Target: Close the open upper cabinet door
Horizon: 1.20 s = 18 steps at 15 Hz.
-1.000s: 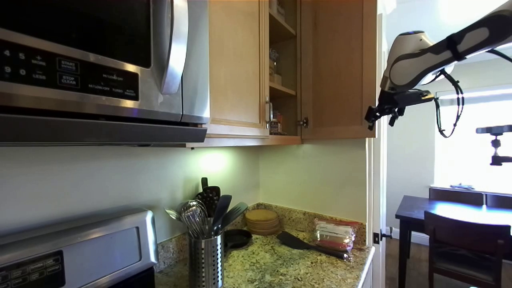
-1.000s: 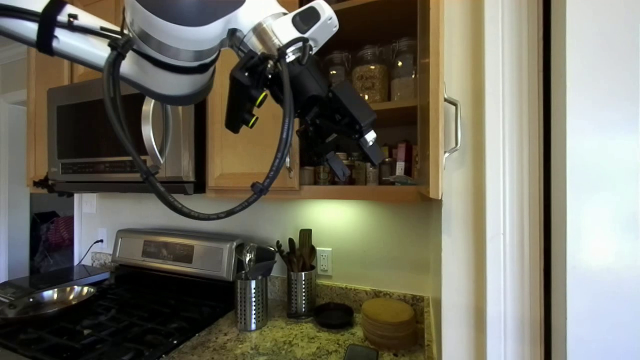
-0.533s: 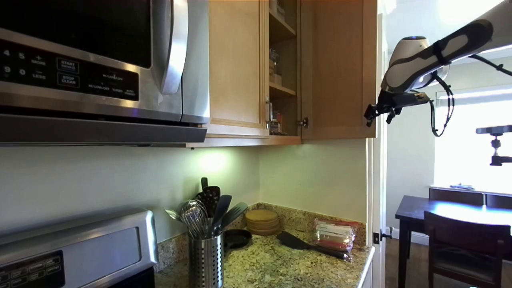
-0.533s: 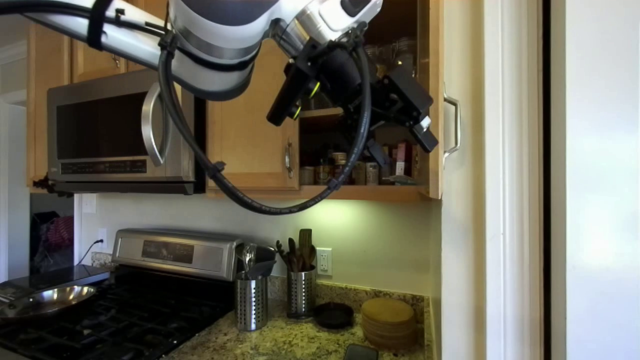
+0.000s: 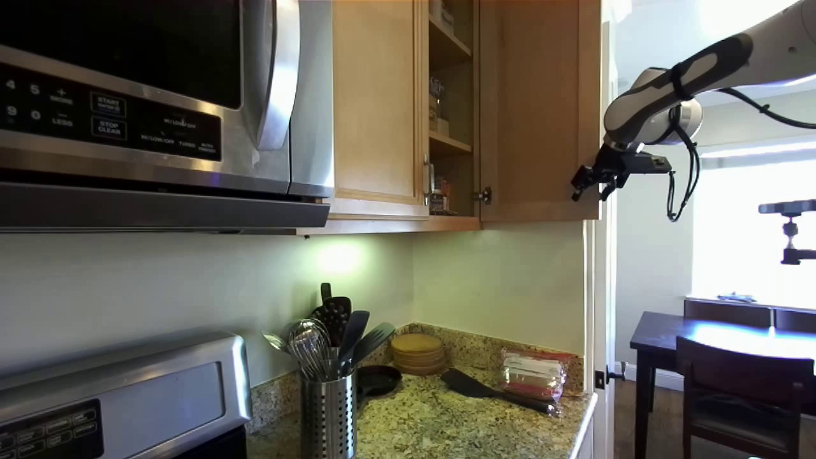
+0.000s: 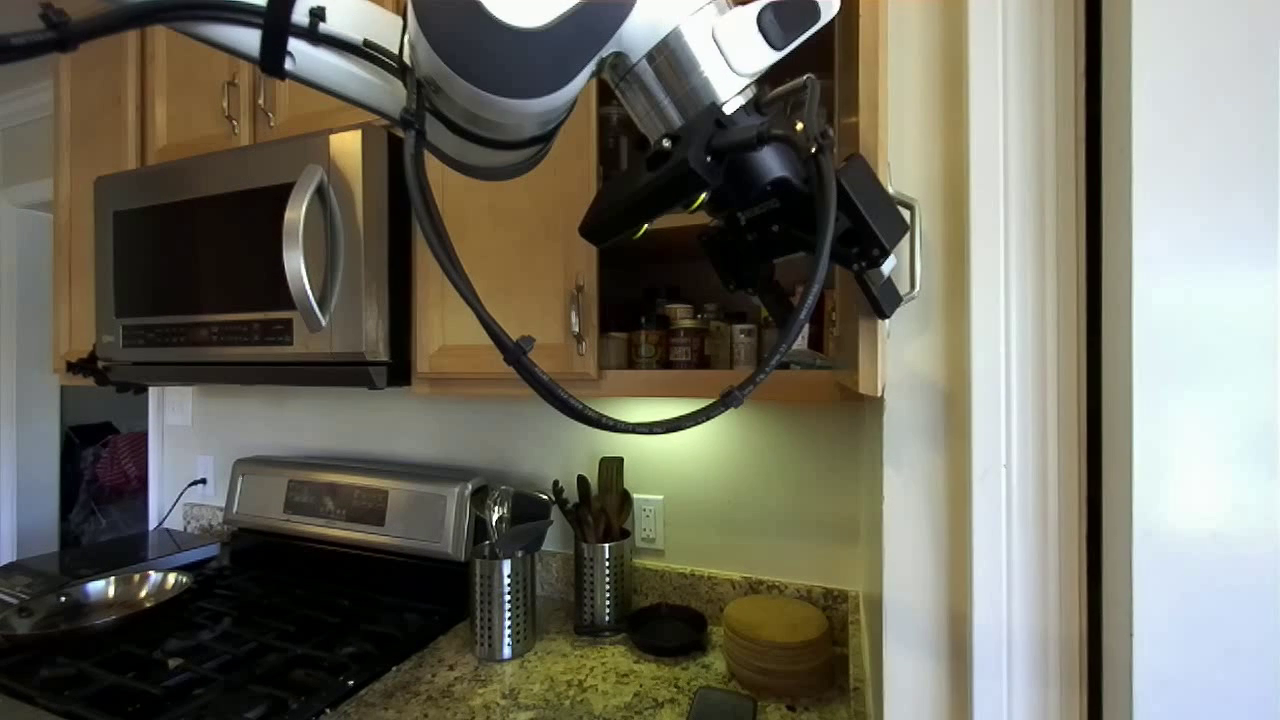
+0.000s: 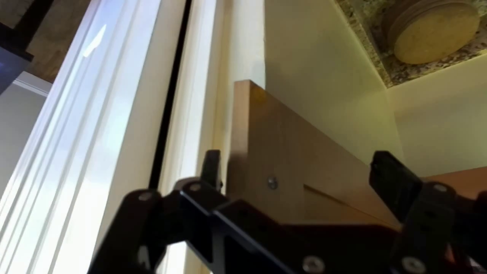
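In an exterior view: the upper cabinet door stands open on its hinge, leaving the shelves exposed; the fingers overlap its free side. In an exterior view: the handle lies on the outer face, partly masked. Wrist view: the fingers are spread, the door's free edge between them, probably so one can drive the outer face shut; contact cannot be told.
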### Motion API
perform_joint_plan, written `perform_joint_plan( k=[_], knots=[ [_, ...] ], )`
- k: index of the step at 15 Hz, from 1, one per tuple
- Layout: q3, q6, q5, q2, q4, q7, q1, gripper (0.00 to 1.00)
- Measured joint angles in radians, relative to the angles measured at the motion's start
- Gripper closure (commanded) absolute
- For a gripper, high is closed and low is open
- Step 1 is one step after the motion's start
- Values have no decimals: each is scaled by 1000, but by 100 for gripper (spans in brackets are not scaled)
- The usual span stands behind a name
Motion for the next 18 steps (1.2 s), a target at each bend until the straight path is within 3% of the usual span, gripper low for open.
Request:
perform_joint_plan(
  k=[4, 9, 18],
  knots=[
    [-15, -25, 107, -12, 15, -114, 34, 0],
    [-8, -210, 151, -115, 1, -235, 92, 0],
    [58, -460, 194, -273, -37, -323, 247, 0]
  ],
)
